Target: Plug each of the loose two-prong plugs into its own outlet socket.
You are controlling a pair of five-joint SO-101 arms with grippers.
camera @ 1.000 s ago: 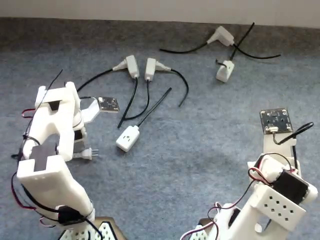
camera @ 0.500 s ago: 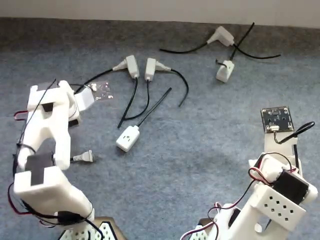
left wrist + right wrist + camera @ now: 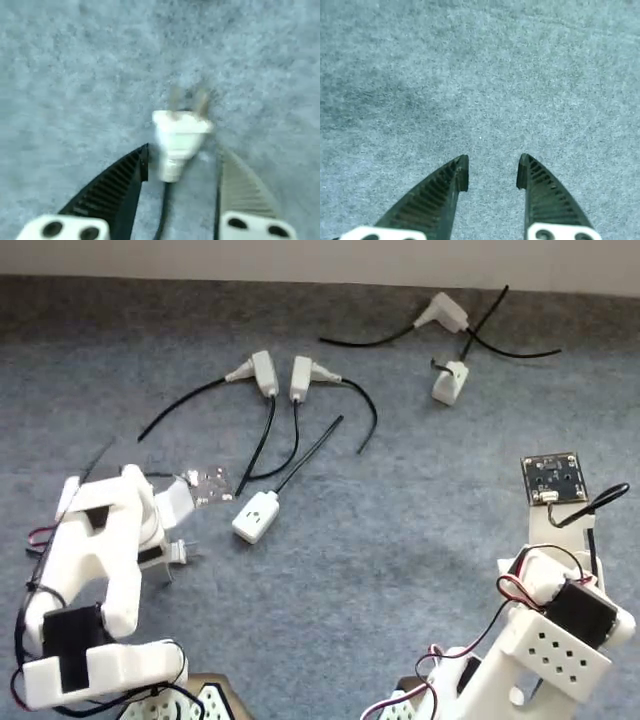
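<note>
Some plugs already look plugged in; the left end effector point(image 3: 182, 160) is spread wide astride a small white two-prong plug point(image 3: 180, 131), seemingly ungripped.

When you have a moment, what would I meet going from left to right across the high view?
Left arm → near socket → plug with the curled cable → right arm.

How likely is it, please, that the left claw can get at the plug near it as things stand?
Probably yes: the left claw is open, the plug sits partly between its fingers, and nothing blocks it.
</note>
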